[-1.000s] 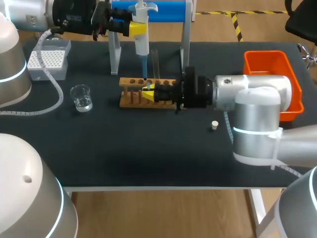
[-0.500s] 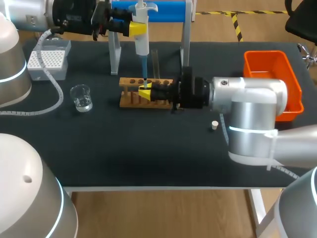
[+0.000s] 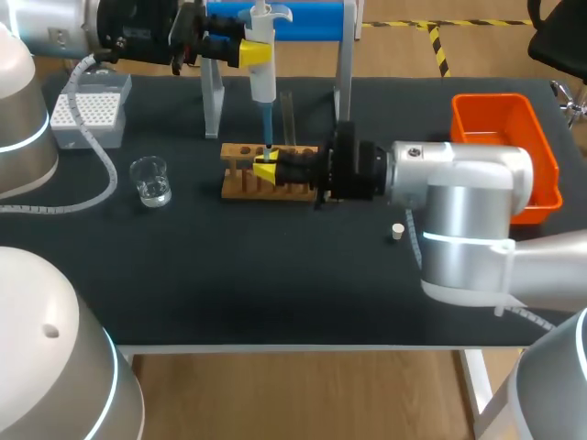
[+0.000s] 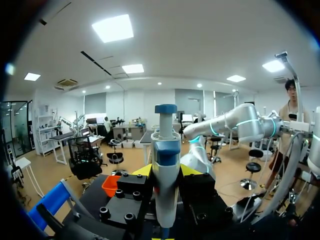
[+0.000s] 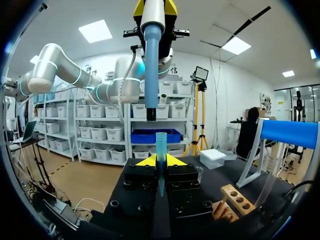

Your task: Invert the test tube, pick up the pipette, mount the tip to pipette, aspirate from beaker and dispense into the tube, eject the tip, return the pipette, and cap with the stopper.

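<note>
- Head: L gripper (image 3: 246,50) clamps pipette (image 3: 263,73) over rack (image 3: 240,180); R gripper (image 3: 267,169) load hidden; it has slid left under pipette (image 3: 267,128) since 1 s ago.
- L wrist: pipette fills fingers; yellow ends mostly hidden.
- R wrist: tip (image 5: 160,150) upright, pinched betw. fingers, just below pipette.

left claw (image 3: 251,51) clamped, raised at rear; right claw (image 3: 267,169) clamped, low, horizontal, just beneath left.

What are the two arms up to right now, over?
Left tool shut on pipette. Right tool shut on pipette tip, upright, by the rack. Pipette's end above tip's mouth, not in it. Nothing between them.
</note>
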You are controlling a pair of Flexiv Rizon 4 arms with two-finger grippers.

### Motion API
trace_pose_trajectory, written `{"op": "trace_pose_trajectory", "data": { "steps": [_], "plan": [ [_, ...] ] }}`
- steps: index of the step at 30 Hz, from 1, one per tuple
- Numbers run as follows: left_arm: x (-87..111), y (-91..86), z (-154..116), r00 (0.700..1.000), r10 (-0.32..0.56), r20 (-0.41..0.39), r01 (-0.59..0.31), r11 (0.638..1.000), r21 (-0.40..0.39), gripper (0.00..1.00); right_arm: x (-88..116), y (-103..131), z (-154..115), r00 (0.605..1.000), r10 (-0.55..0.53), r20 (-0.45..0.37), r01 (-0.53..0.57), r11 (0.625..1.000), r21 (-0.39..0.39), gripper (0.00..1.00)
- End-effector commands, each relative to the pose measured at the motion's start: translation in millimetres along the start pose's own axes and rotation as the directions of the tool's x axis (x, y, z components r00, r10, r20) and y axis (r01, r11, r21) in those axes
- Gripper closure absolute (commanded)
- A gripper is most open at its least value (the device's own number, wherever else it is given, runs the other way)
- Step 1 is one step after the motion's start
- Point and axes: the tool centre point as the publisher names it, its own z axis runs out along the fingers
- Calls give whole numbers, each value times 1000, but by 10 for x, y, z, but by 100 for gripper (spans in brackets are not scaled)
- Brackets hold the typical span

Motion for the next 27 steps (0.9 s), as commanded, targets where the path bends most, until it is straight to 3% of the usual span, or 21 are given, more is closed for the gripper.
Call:
{"op": "trace_pose_trajectory", "data": {
  "steps": [1, 14, 27],
  "plan": [
    [-5, -10, -5, 1000, -1, -2, 1, 1000, -3, 100, 34, 29, -44, 1000, -4, 7, 4, 1000, -2, 100],
    [-5, -10, -5, 1000, -1, -2, 1, 1000, -3, 100, 79, 145, -40, 1000, -24, 0, 24, 1000, -14, 100],
    [-5, -10, -5, 1000, -1, -2, 1, 1000, -3, 100, 74, 42, -61, 1000, -9, 5, 9, 1000, 5, 100]
  ]
}}
